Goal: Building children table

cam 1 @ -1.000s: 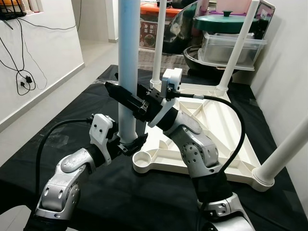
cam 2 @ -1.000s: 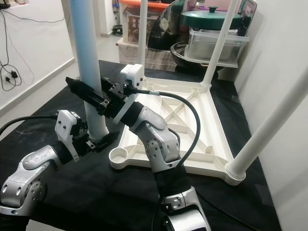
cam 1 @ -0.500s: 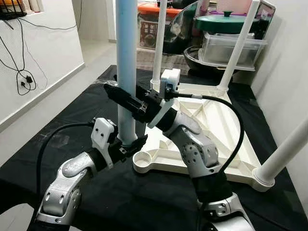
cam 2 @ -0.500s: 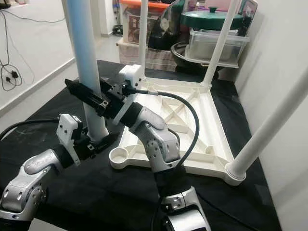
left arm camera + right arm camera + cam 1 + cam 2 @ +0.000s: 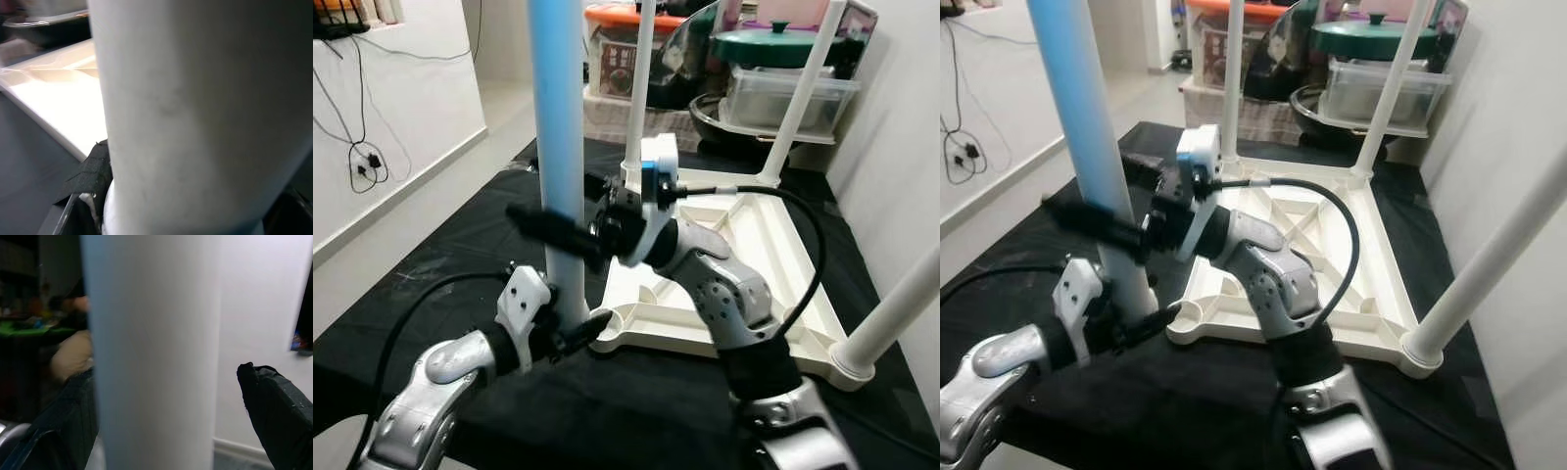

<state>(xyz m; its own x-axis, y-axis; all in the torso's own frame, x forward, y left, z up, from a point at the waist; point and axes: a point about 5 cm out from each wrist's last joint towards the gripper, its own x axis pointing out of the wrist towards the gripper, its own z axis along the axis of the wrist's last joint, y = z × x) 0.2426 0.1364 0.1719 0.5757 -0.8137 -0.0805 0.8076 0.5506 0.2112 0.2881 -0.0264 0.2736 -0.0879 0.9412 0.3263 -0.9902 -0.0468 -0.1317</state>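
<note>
The loose leg (image 5: 556, 147) stands nearly upright, its long axis running 12 to 6 o'clock with the top leaning slightly toward 11. Its foot is held above the black cloth (image 5: 440, 264) just beside the empty corner socket (image 5: 612, 320) of the upturned tabletop (image 5: 754, 264). That socket lies at about 3 o'clock from the foot, close but not under it, so I judge the coming move to be a short shift toward 3 o'clock.

The left gripper (image 5: 570, 331) is clamped on the leg at its foot and is the nearer arm to the socket. The right gripper (image 5: 553, 227) reaches in from 3 o'clock and straddles the leg at mid-height; in its wrist view one finger (image 5: 274, 406) stands apart from the leg, so it looks open around it, steadying more than holding.

Three other legs already stand in their corners, one (image 5: 891, 304) at the near right.
</note>
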